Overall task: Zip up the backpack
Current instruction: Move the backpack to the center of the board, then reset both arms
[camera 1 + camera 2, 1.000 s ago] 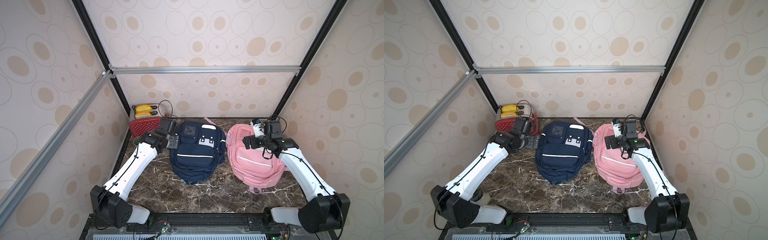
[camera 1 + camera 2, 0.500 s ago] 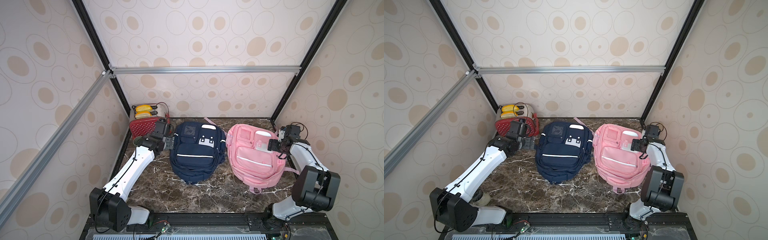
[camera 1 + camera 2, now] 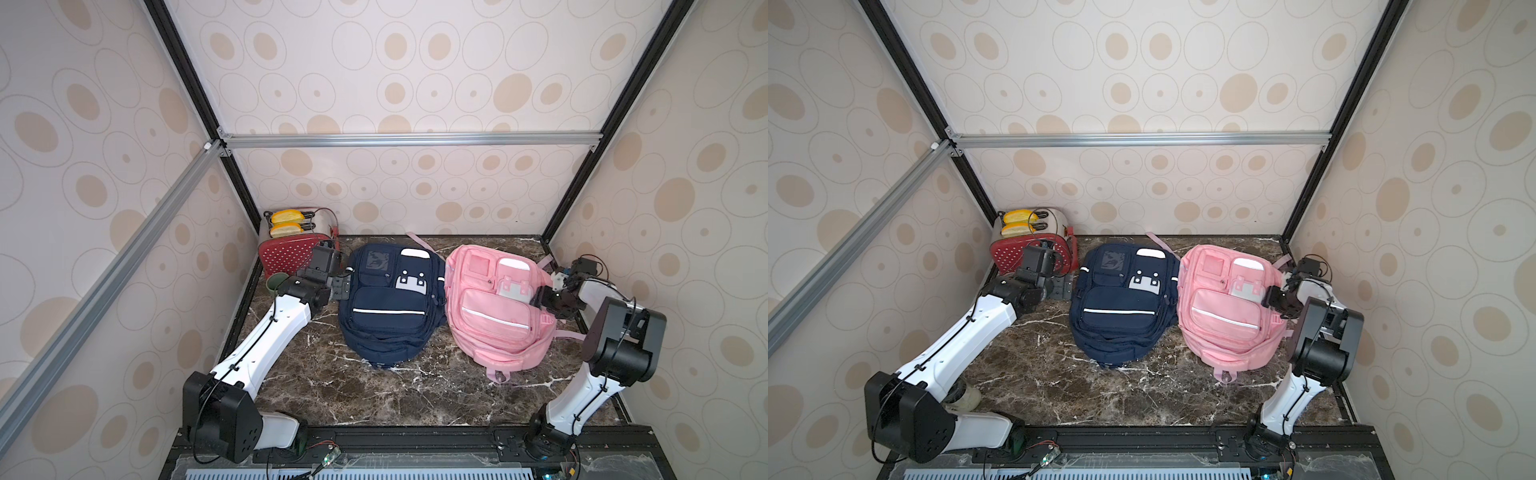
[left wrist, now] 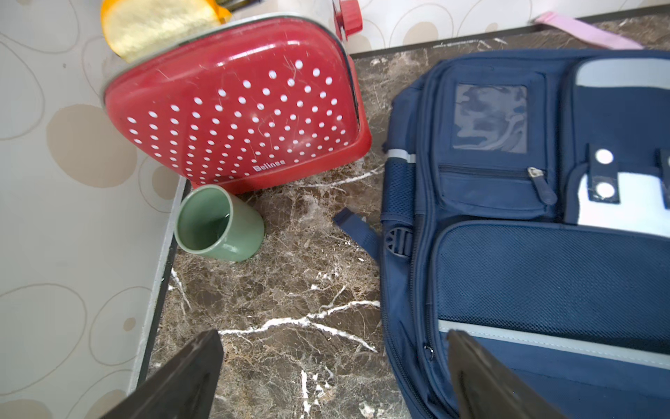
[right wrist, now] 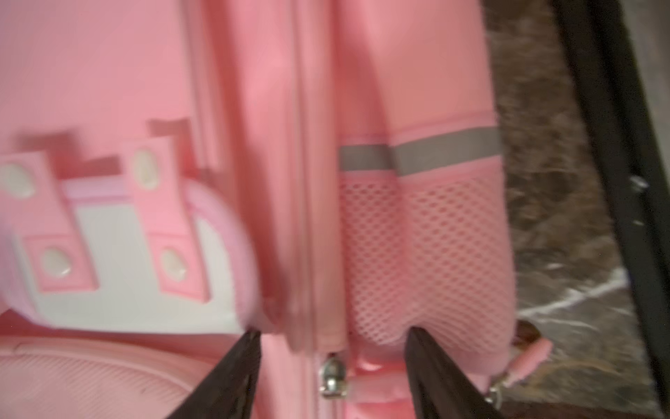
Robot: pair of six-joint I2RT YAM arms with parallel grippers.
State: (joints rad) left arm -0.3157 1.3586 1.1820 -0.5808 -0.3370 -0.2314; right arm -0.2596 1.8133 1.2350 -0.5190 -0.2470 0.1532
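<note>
Marble tabletop [image 3: 374, 395] | spotted walls [image 3: 415, 83] | left tool [image 4: 333, 335] wide | right tool [image 5: 333, 331] parted over pink backpack [image 3: 494, 316]

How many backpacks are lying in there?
2. A navy backpack lies beside the red toaster; a pink backpack lies next to it, at the right gripper. None seems hidden.

- Here's the left pincer [image 4: 333, 362] over the desk [image 4: 290, 290], with the left backpack [image 4: 525, 254] right beside it, edge under one finger.
- Ahead of it: cup [image 4: 221, 225], then toaster [image 4: 235, 119] just behind the cup.
- And the right pincer [image 5: 333, 333] is over the side of the right backpack [image 5: 253, 90], zipper pull [image 5: 331, 373] between its fingers.
- Backpacks lie side by side.
</note>
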